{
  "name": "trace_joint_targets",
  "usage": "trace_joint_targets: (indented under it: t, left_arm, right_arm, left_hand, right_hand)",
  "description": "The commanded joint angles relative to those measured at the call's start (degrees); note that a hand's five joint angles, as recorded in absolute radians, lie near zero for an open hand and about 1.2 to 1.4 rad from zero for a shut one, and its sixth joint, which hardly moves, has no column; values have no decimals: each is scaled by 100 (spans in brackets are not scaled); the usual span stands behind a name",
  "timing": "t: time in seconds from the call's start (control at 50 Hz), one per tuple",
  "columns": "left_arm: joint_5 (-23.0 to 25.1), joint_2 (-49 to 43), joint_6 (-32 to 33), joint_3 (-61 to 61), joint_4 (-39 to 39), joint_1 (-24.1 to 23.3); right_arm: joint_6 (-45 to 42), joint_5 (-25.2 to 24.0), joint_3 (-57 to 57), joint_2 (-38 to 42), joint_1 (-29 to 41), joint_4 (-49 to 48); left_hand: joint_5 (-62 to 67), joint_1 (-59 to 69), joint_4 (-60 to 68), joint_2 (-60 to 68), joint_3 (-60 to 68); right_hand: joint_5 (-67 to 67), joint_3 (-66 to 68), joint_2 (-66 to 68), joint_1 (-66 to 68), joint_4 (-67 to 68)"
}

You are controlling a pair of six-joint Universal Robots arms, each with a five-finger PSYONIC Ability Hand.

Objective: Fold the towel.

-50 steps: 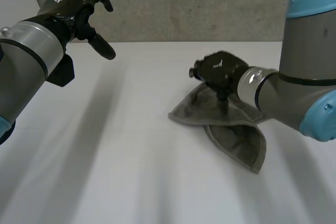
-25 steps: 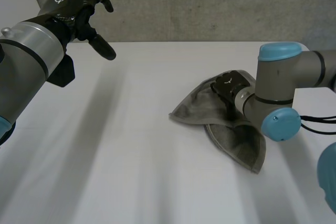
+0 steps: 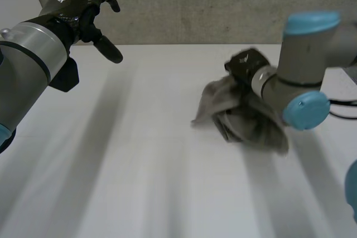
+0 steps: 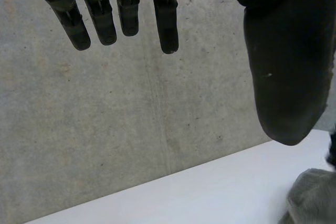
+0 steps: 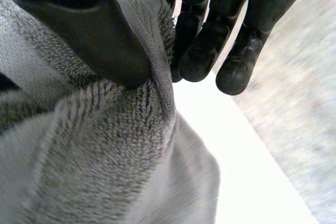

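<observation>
At centre right, the right robot hand [image 3: 246,65] pinches the grey towel [image 3: 228,110] between thumb and fingers. At upper left, the left robot hand [image 3: 75,5] hangs wide, empty.

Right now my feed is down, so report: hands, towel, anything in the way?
Right hand pinching towel edge, thumb against fingers. Left hand open, raised, away from towel. Towel bunched, hanging from right hand. Nothing blocking on table.

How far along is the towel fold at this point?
Done: no neat fold shows; the towel is bunched up. In hand: the right hand pinches its edge between thumb and fingers. The left hand is raised, open, away from it. Left: spreading it flat on the table and folding it.
</observation>
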Motion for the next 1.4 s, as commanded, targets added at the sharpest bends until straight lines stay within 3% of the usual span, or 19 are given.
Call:
trace_joint_targets:
  t: [0.02, 0.06, 0.14, 0.24, 0.28, 0.32, 0.52, 0.6, 0.7, 0.78, 0.82, 0.9, 0.96, 1.04, 1.16, 1.2, 1.3, 1.34, 1.4]
  left_arm:
    - [-9, 1, 0, 0, 2, 1]
    - [-9, 1, 0, 0, 2, 10]
    - [-9, 1, 0, 9, 2, 10]
    - [-9, 10, 0, 9, 2, 10]
    - [-9, 36, 0, 9, 2, 10]
    - [-9, 54, 0, 0, 2, 10]
    - [-9, 63, 0, 0, 2, 10]
    - [-9, 54, -9, -9, 2, 10]
    - [-9, 54, -9, -9, 2, 10]
    - [-9, 54, -9, 0, 2, 10]
    - [-9, 54, 0, 0, 2, 10]
    - [-9, 71, 0, 0, 2, 10]
    - [-9, 71, -9, -9, 2, 10]
    - [-9, 71, -9, -17, -6, 2]
    - [-9, 71, -9, -9, 2, 10]
    - [-9, 80, -9, -9, 2, 10]
    - [-9, 80, -9, 0, 2, 10]
    - [-9, 89, -9, 0, 2, 19]
    - [-9, 98, -9, 9, -6, 10]
  right_arm:
    - [2295, -269, -1164, -2293, 111, -704]
    - [3896, -408, -903, -2835, -221, -1195]
    - [3877, -831, -224, -2679, -750, -1012]
    - [1179, -1183, 216, -1150, -231, 675]
    - [-345, -685, 189, -222, 58, 2076]
    - [-307, -421, 163, -70, 41, 2143]
    - [1135, -1060, -118, -1572, 138, 588]
    - [3280, -1025, 485, -2772, -2, -1594]
    - [4378, -1252, 1488, -3234, -528, -2393]
    - [3227, -1640, 1499, -2275, -337, -1241]
    - [884, -1702, 1202, -1068, 214, 962]
    - [-755, -1262, 866, -183, 639, 2670]
    - [-280, -928, 541, -377, 718, 2126]
    - [1549, -981, 181, -1856, 691, 182]
    - [4558, -980, 1618, -3652, -44, -2948]
    - [4686, -1007, 2035, -3927, -258, -3324]
    - [3649, -1481, 2343, -3259, -29, -2348]
    - [1743, -1692, 2011, -2062, 487, -399]
    - [696, -1552, 1798, -1414, 700, 693]
  left_hand:
    - [31, 48, 84, 139, 164]
    - [31, 48, 84, 139, 164]
    - [31, 48, 84, 139, 164]
    - [31, 48, 84, 139, 164]
    - [31, 48, 84, 139, 164]
    - [31, 48, 84, 139, 164]
    - [31, 48, 84, 139, 164]
    - [31, 48, 84, 139, 164]
    - [31, 48, 84, 139, 164]
    - [31, 48, 84, 139, 164]
    - [31, 48, 84, 139, 164]
    - [31, 48, 84, 139, 164]
    - [31, 48, 84, 139, 164]
    - [31, 48, 84, 139, 164]
    - [31, 48, 84, 139, 164]
    - [31, 48, 84, 139, 164]
    - [31, 48, 84, 139, 164]
    - [31, 48, 84, 139, 164]
    - [31, 48, 84, 139, 164]
  right_hand:
    - [529, 323, 636, 686, 331]
    - [529, 323, 636, 686, 331]
    - [529, 323, 636, 686, 331]
    - [529, 323, 636, 686, 331]
    - [529, 323, 636, 686, 331]
    - [529, 323, 636, 686, 331]
    - [529, 323, 636, 686, 331]
    - [529, 323, 636, 686, 331]
    - [529, 323, 636, 686, 331]
    - [529, 323, 636, 686, 331]
    - [529, 323, 636, 686, 331]
    - [529, 323, 636, 686, 331]
    - [529, 323, 636, 686, 331]
    - [529, 323, 636, 686, 331]
    - [529, 323, 636, 686, 331]
    - [529, 323, 636, 686, 331]
    - [529, 323, 636, 686, 331]
    - [529, 323, 636, 686, 331]
    - [529, 323, 636, 686, 331]
